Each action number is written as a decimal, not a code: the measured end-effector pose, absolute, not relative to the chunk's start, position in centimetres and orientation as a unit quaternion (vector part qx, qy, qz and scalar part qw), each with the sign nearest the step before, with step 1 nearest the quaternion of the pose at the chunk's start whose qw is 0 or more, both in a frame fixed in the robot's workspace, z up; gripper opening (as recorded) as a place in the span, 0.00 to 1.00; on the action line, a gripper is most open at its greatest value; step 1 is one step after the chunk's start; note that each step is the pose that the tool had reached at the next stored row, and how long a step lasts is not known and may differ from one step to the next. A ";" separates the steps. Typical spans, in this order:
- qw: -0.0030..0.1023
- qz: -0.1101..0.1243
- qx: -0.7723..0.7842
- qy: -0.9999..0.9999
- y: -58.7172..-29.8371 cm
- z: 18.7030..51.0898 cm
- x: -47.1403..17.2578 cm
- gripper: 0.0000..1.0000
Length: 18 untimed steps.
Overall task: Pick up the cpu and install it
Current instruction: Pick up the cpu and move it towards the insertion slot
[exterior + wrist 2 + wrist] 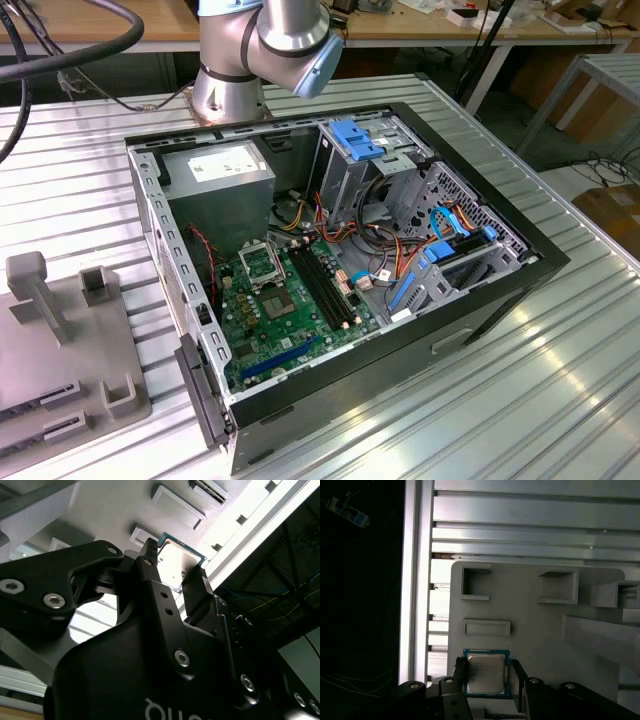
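In both wrist views, 1 black 2-fingered gripper (488,664) (175,566) is seen closed on the cpu (486,674) (179,562). The small square chip is clamped by 2 opposite edges, with 1 finger (460,672) pressed against each side and its silver-grey face turned toward the first wrist view's camera. The jaws are parted only as far as the chip's width. The chip is lifted clear of the surface behind it.

Behind the chip in the first wrist view, a pale grey fixture plate (530,620) with raised rectangular pockets is seen, laid on a ribbed aluminium table (520,530).

In the exterior view, the fixture plate (60,340) is found at the exterior view's left on the table (500,400). An open computer case (340,395) is laid on its side just beside it. Inside, a metal-framed socket (262,265) with a dark centre is mounted on the green board, beside 4 long black memory slots (325,290) and near a grey power-supply box (225,175). The base of the arm (265,50) is seen behind the case.
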<state>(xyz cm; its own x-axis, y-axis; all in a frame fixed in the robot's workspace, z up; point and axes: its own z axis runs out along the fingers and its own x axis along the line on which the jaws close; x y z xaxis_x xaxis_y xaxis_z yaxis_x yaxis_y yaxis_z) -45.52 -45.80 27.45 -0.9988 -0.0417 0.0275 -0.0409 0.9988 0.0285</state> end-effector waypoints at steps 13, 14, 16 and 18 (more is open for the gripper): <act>0.014 -0.014 0.021 -1.000 -45.8 28.0 -45.5 0.45; 0.014 -0.014 0.021 -1.000 -45.8 28.1 -45.5 0.45; 0.014 -0.014 0.021 -1.000 -45.8 28.1 -45.5 0.45; 0.014 -0.014 0.021 -1.000 -45.8 28.2 -45.5 0.45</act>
<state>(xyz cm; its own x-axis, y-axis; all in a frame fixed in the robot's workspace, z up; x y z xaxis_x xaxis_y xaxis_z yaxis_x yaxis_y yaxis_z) -45.52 -45.80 28.16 -0.9988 -0.0417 0.0275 -0.0409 0.9988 0.0286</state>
